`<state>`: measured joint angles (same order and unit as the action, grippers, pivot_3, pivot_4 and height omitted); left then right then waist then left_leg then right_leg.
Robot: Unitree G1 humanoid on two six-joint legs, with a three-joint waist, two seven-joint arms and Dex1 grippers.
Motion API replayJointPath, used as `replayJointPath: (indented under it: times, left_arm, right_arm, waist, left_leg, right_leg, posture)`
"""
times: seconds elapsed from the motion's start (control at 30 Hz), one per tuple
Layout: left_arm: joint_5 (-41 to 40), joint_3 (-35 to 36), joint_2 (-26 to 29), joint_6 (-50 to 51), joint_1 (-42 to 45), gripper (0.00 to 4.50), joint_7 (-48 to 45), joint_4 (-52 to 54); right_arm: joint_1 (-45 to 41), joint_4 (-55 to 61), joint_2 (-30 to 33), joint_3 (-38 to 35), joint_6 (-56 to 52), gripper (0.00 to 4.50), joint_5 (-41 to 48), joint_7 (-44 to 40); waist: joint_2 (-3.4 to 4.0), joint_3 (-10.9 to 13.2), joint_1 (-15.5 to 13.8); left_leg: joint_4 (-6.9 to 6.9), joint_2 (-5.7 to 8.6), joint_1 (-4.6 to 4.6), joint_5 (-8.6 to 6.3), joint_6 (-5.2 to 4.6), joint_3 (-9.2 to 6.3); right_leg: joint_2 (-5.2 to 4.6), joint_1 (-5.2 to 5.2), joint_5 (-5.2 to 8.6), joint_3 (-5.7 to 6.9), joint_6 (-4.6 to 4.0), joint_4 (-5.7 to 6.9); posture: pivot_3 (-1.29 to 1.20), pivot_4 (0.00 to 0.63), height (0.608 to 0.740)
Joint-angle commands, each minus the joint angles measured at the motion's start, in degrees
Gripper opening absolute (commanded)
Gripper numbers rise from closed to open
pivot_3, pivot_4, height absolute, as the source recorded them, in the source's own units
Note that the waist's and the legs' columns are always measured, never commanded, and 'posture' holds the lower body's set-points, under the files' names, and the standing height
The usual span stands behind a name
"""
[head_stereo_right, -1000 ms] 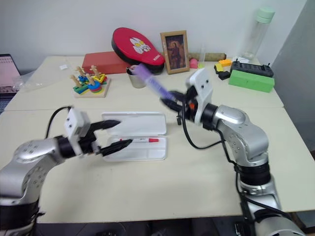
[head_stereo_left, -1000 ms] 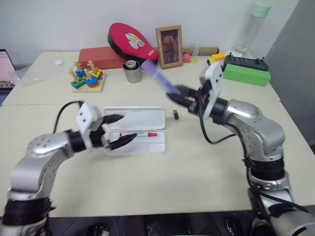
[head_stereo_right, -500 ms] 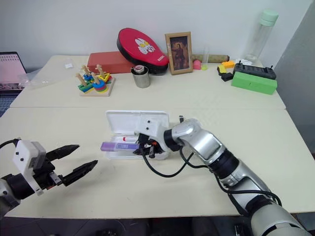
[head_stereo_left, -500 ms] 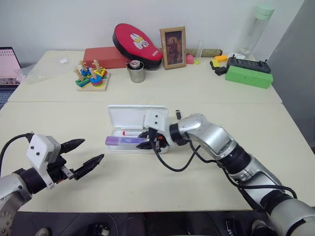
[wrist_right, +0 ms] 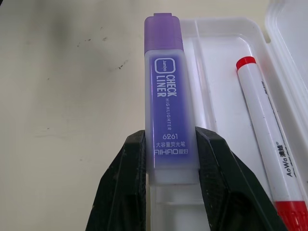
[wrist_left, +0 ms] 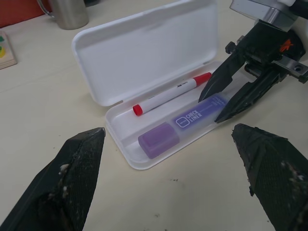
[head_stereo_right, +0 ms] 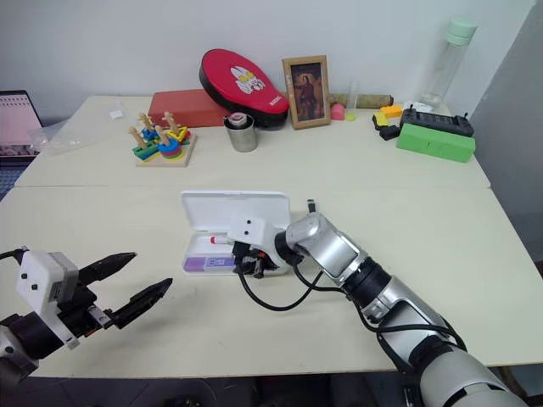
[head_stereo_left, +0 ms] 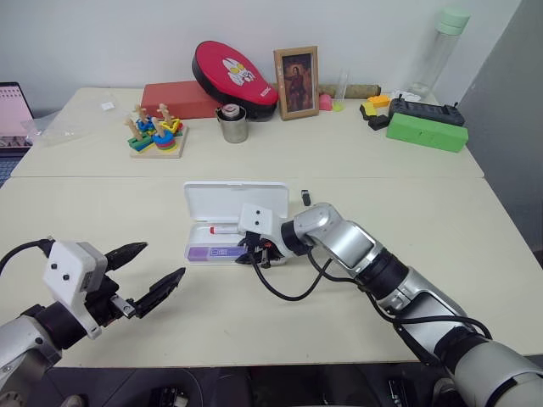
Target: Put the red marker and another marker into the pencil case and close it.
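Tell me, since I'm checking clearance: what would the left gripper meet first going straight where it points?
Probably the pencil case, its near front wall, then the purple highlighter inside; depth is uncertain.

The pencil case lies open in the middle of the table. Inside it, the red marker lies toward the lid, and the highlighter lies beside it, nearer the robot.
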<state>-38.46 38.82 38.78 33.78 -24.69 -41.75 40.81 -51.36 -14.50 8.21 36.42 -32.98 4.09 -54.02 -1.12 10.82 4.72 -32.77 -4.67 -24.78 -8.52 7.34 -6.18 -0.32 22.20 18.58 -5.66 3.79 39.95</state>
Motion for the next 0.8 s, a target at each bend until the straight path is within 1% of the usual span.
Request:
replayJointPath:
  times: [0.03, 0.17, 0.23, 0.27, 0.43, 0.47, 0.53, 0.63, 0.67, 0.7, 0.8]
  left_arm:
    - [-0.98, 0.45, 0.23, -0.23, 0.11, 4.5, 0.88, 1.49]
    - [-1.13, -0.09, 0.67, -0.35, 0.92, 4.5, 0.98, 1.01]
    - [-1.17, -0.25, 0.91, -0.33, 1.37, 4.5, 1.01, 0.74]
    - [-1.11, -0.36, 1.01, -0.35, 1.56, 4.5, 0.99, 0.58]
    - [-1.16, -1.46, 1.38, -0.28, 2.83, 4.5, 0.91, 0.24]
    - [-1.13, -1.96, 1.53, -0.23, 3.29, 4.5, 0.9, 0.24]
    - [-1.13, -2.59, 1.7, -0.15, 3.85, 4.5, 0.88, 0.31]
    - [-2.14, -6.65, 2.24, 0.38, 8.27, 4.5, 2.05, 1.12]
    - [-2.38, -7.6, 2.29, 0.56, 9.37, 4.5, 2.3, 1.27]
    - [-2.72, -9.09, 2.2, 0.83, 11.47, 4.5, 2.87, 1.29]
    - [-1.96, -15.97, 0.94, 0.91, 21.22, 4.5, 5.71, -0.45]
  right_arm:
    - [-1.86, -0.58, -0.81, -1.43, 1.6, 1.07, -1.11, -0.6]
    - [-2.01, -1.25, -1.22, -2.22, 1.74, 1.07, -1.63, -0.34]
    - [-2.15, -1.36, -1.37, -2.69, 1.78, 1.77, -1.61, -0.16]
    - [-2.22, -1.33, -1.4, -2.96, 1.78, 1.93, -1.57, -0.24]
    - [-2.54, -0.55, -1.43, -4.9, 1.67, 3.16, -0.71, -0.58]
    - [-2.58, 0.15, -1.34, -5.71, 1.51, 3.3, -0.1, -0.89]
    - [-2.54, 1.34, -1.23, -6.9, 1.29, 3.74, 0.81, -1.44]
    - [-0.76, 12.28, 0.15, -15.97, 0.41, 4.43, 12.38, -7.61]
    - [-0.28, 14.86, 0.61, -18.02, -0.13, 4.43, 15.25, -9.01]
    - [-0.68, 16.36, 0.91, -21.31, -2.41, 4.43, 18.23, -8.52]
    - [-4.32, 13.49, 2.33, -31.32, -6.31, 4.43, 20.42, -0.09]
  waist:
    - [0.0, 0.0, 0.0]
    - [0.0, 0.0, 0.0]
    - [0.0, 0.0, 0.0]
    - [0.0, 0.0, 0.0]
    - [0.0, 0.0, 0.0]
    - [0.0, 0.0, 0.0]
    - [0.0, 0.0, -0.02]
    - [0.02, 0.08, -0.43]
    - [0.01, 0.08, -0.46]
    - [0.02, 0.08, -0.65]
    - [-0.02, 0.05, -0.99]
  left_leg:
    - [0.0, 0.0, 0.0, 0.0, 0.0, 0.0]
    - [0.0, 0.0, 0.0, 0.0, 0.0, 0.0]
    - [0.0, 0.0, 0.0, 0.0, 0.0, 0.0]
    - [0.0, 0.0, 0.0, 0.0, 0.0, 0.0]
    - [0.0, 0.0, 0.0, 0.0, 0.0, 0.0]
    - [0.0, 0.0, 0.0, 0.0, 0.0, 0.0]
    - [0.0, 0.0, 0.0, 0.0, 0.0, 0.0]
    - [0.0, 0.01, 0.0, 0.0, 0.0, 0.0]
    - [-0.01, 0.02, -0.06, 0.0, 0.01, -0.04]
    - [-0.01, 0.02, -0.05, 0.0, 0.01, -0.03]
    - [-0.02, 0.02, 0.0, 0.0, 0.01, -0.06]
  right_leg:
    - [0.0, 0.0, 0.0, 0.0, 0.0, 0.0]
    - [0.0, 0.0, 0.01, 0.0, 0.01, 0.0]
    - [0.0, 0.01, 0.01, 0.0, 0.01, 0.0]
    - [0.0, 0.0, 0.01, 0.0, 0.01, 0.0]
    - [0.0, 0.0, 0.0, 0.0, 0.0, 0.0]
    - [0.0, 0.0, 0.0, 0.0, 0.0, 0.0]
    - [0.0, 0.0, 0.0, 0.0, 0.0, 0.0]
    - [0.0, -0.01, 0.0, 0.01, 0.0, 0.0]
    - [0.0, 0.01, 0.0, 0.03, 0.01, 0.0]
    - [0.0, -0.02, -0.01, 0.02, 0.01, 0.0]
    - [0.0, -0.11, -0.01, 0.05, 0.02, 0.03]
  posture:
    - [0.0, 0.15, 0.74]
    - [0.0, 0.15, 0.74]
    - [0.0, 0.15, 0.74]
    - [0.0, 0.15, 0.74]
    - [0.0, 0.15, 0.74]
    - [0.0, 0.15, 0.74]
    - [0.0, 0.15, 0.74]
    - [0.0, 0.15, 0.74]
    - [0.0, 0.15, 0.74]
    - [0.0, 0.15, 0.74]
    - [0.0, 0.15, 0.74]
